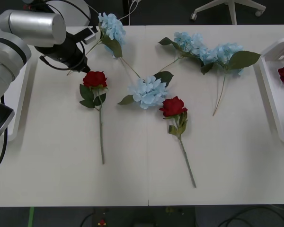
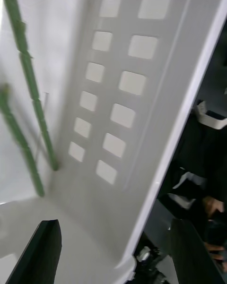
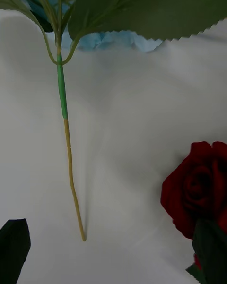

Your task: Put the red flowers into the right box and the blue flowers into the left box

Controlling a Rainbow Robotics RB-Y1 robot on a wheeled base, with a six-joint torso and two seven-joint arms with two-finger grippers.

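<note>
White matte table [image 1: 61, 179] bears frilly blue flowers [image 1: 148, 91]; left tool [image 3: 113, 246] and right tool [image 2: 113, 251] gape.

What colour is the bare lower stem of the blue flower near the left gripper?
Yellowish tan stem; left wrist view.

A white desk [image 1: 132, 189] carries loose artificial flowers. Two red flowers lie on it: one [image 1: 94, 79] toward the left, one [image 1: 173, 107] near the centre, stems trailing toward the near edge. Four blue flowers rest farther back: one [image 1: 111, 26] at the far left, one [image 1: 148, 91] between the roses, two [image 1: 190, 43] [image 1: 226, 51] side by side to the right. The right box [image 1: 274, 101] sits at the desk's right edge, the left box [image 1: 20, 101] at its left edge.
</note>
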